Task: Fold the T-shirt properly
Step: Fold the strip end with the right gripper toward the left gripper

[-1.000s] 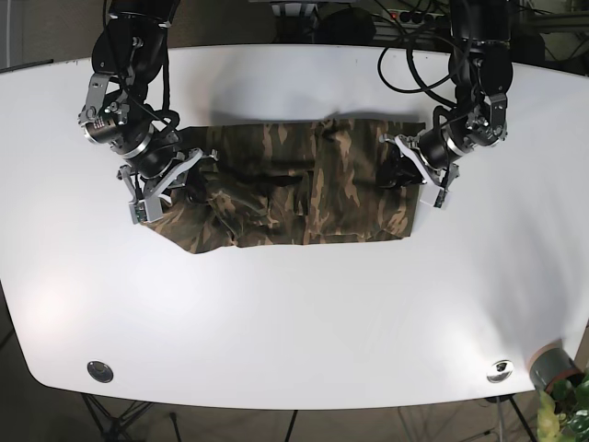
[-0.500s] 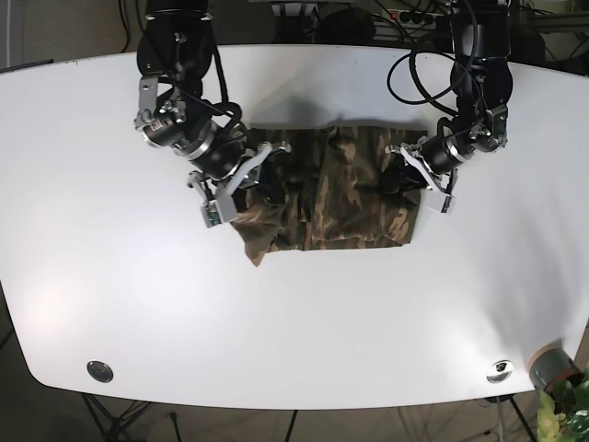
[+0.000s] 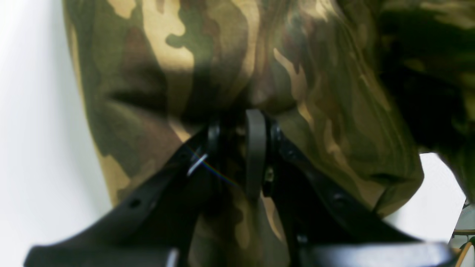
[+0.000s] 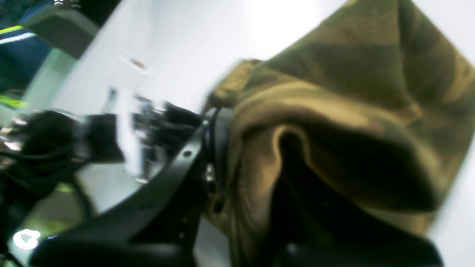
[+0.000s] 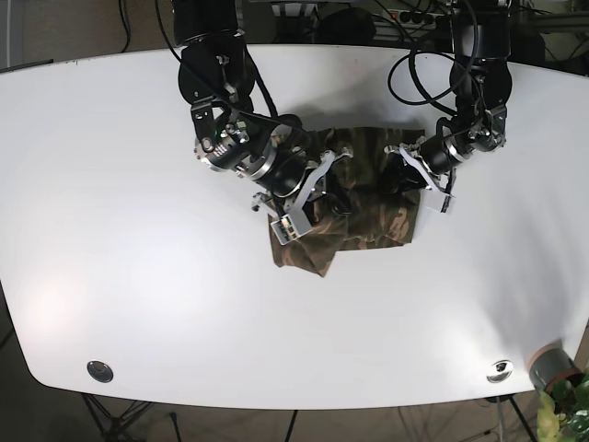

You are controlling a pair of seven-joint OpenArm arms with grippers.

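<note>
T-shirt [image 5: 363, 207], long axis left-right

My arms [image 5: 213, 87] are black with silver joint rings and looping black cables [image 5: 414, 78]. My fingers [image 3: 256, 148] are black, grey-padded, with small screw holes.

White table [image 5: 138, 276]; 2 metal discs [image 5: 99, 371] [image 5: 500, 370] near front edge; plant [image 5: 563, 405] at corner.

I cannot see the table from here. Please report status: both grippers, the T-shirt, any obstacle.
Left gripper shut on T-shirt edge. Right gripper shut on T-shirt, fold raised mid-table. Nothing in the way on the table.
</note>
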